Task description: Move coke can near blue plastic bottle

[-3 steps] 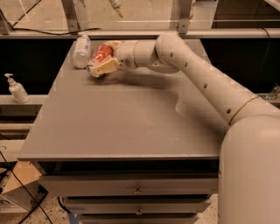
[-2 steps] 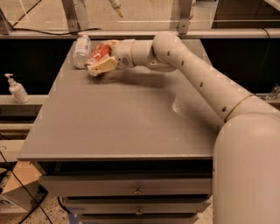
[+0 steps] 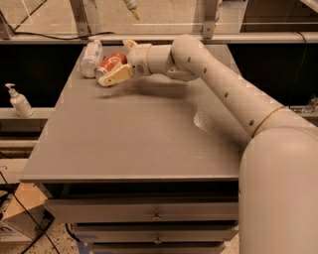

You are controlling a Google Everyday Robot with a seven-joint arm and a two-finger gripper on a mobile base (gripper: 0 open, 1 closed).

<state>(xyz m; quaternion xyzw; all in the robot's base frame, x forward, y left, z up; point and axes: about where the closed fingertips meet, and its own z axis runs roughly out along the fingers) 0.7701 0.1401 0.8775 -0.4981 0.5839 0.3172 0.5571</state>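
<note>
The coke can [image 3: 110, 63] lies on its side at the far left of the grey table [image 3: 134, 144], red with white lettering. The blue plastic bottle [image 3: 92, 57] lies right beside it on its left, clear with a whitish label, almost touching it. My gripper [image 3: 122, 60] reaches in from the right, with the can between its fingers. The lower finger [image 3: 114, 76] lies along the can's near side. The upper finger [image 3: 130, 44] stands apart behind it. The jaws are spread wider than the can.
A white pump-dispenser bottle [image 3: 19, 101] stands on a ledge left of the table. Drawers [image 3: 154, 213] sit under the tabletop. A rail and metal posts [image 3: 79, 15] run behind the table's far edge. A cardboard box [image 3: 20, 218] is on the floor, lower left.
The can has settled slightly left, next to the bottle. The fingers have spread apart, and the upper finger now shows clear of the can.
</note>
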